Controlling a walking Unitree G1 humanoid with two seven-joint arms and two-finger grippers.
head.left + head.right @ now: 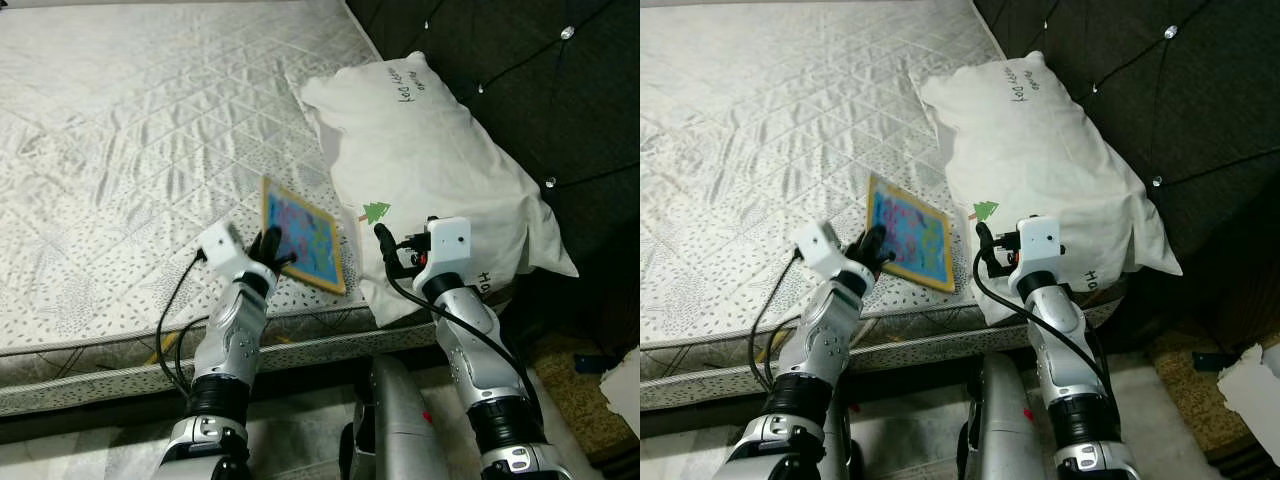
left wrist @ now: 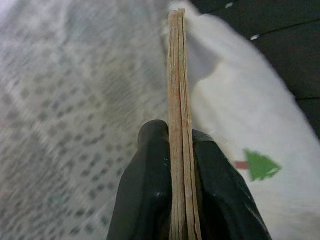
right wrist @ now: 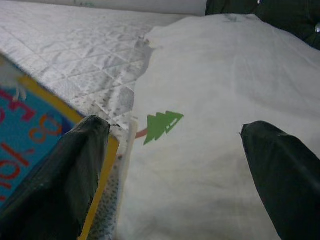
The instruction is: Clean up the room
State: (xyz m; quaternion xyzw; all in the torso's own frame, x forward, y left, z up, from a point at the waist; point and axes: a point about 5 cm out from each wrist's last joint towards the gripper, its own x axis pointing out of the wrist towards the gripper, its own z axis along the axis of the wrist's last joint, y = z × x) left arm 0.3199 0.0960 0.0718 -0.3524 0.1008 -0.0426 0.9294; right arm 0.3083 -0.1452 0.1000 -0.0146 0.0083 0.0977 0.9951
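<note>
On the bed [image 1: 120, 130]: puzzle board [image 1: 302, 233] beside pillow [image 1: 430, 160].
Left gripper [image 1: 268, 250] fingers clamp the board's edge; right gripper [image 3: 175, 165] fingers spread over pillow.

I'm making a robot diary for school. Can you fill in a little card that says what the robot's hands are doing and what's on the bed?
place: mattress beside a dark headboard
left gripper: shut on the edge of the puzzle board
right gripper: open, over the pillow near its green tree mark
puzzle board: colourful, yellow-edged, beside the pillow
</note>
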